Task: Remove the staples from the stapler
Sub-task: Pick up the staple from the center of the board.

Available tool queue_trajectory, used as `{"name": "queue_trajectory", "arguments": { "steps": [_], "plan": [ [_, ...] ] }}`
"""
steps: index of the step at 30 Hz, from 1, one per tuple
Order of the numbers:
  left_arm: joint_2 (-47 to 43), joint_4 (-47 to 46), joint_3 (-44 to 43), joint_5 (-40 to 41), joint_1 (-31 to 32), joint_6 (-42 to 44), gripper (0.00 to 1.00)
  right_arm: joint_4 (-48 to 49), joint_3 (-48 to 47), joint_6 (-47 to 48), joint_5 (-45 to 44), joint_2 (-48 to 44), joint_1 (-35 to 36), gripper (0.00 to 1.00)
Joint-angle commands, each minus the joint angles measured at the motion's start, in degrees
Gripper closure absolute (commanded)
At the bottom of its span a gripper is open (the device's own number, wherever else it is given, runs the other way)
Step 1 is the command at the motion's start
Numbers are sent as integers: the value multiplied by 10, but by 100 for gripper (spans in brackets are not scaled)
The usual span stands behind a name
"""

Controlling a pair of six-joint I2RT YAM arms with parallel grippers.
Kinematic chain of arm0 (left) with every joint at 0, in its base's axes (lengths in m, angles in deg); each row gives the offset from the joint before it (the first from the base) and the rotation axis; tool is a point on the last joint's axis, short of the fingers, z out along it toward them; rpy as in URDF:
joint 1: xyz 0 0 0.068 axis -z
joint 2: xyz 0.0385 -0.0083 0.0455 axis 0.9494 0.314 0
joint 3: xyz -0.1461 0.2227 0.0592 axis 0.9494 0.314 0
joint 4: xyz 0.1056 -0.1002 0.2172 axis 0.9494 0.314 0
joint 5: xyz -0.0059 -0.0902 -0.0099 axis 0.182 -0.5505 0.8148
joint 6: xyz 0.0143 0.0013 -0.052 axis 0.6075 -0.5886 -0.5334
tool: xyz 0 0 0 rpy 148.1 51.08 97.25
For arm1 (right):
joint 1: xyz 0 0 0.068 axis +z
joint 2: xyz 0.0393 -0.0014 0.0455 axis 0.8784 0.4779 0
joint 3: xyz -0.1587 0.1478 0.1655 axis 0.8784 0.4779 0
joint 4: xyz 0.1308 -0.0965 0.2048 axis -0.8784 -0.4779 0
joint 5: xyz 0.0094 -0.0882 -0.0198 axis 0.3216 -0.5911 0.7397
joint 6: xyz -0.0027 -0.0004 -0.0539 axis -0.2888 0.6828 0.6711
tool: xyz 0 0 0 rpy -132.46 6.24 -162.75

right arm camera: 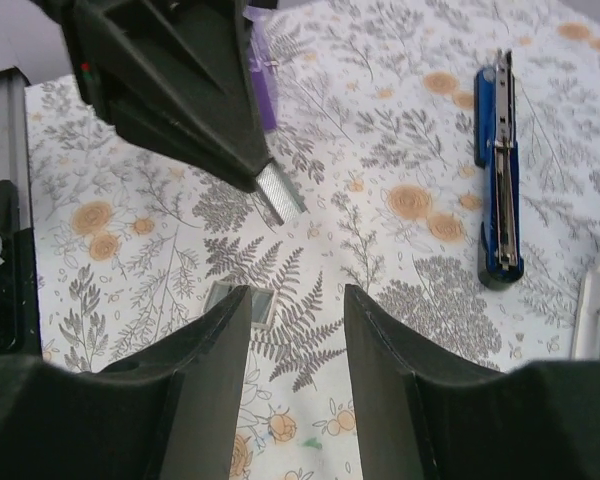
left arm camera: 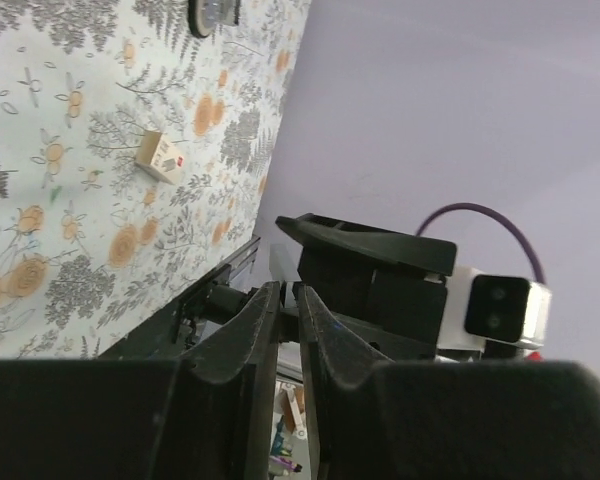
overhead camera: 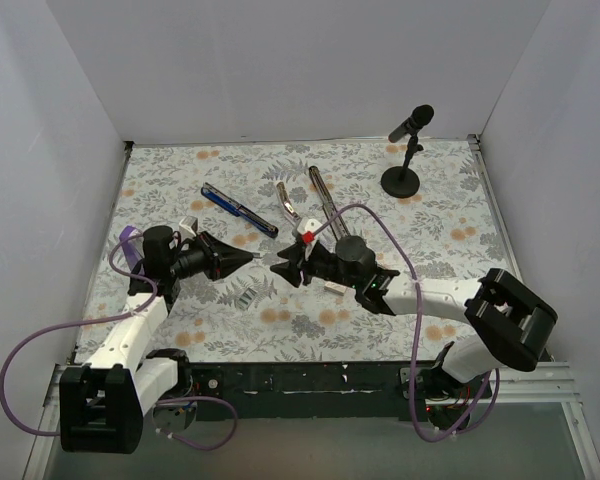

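Note:
The stapler lies spread open at the back of the mat, its blue-and-black arm on the left and its silver staple channel to the right. My left gripper is shut on a short silver strip of staples that juts from its tip, held above the mat. My right gripper faces it tip to tip and stands open with nothing between its fingers. A second staple strip lies flat on the mat below them.
A black microphone on a round stand is at the back right. A small tan block with a red mark lies on the mat. White walls close in the floral mat on three sides.

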Motion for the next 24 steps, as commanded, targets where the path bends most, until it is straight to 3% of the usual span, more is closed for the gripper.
{"name": "queue_trajectory", "arguments": {
  "steps": [1, 7, 13, 18, 24],
  "plan": [
    [-22, -55, -7, -32, -1, -72, 86, 239, 60, 29, 60, -18, 3, 50],
    [-37, -81, -5, -41, -1, -119, 86, 437, 97, 57, 140, 30, 4, 50],
    [-33, -83, 2, -46, -1, -117, 87, 329, 56, 102, 107, 25, 4, 50],
    [-33, -87, 3, -43, -1, -120, 87, 256, 44, 199, 62, 18, 6, 49],
    [-17, -70, -12, -55, -1, -80, 86, 124, -5, 237, 91, 6, 7, 41]
  ]
}}
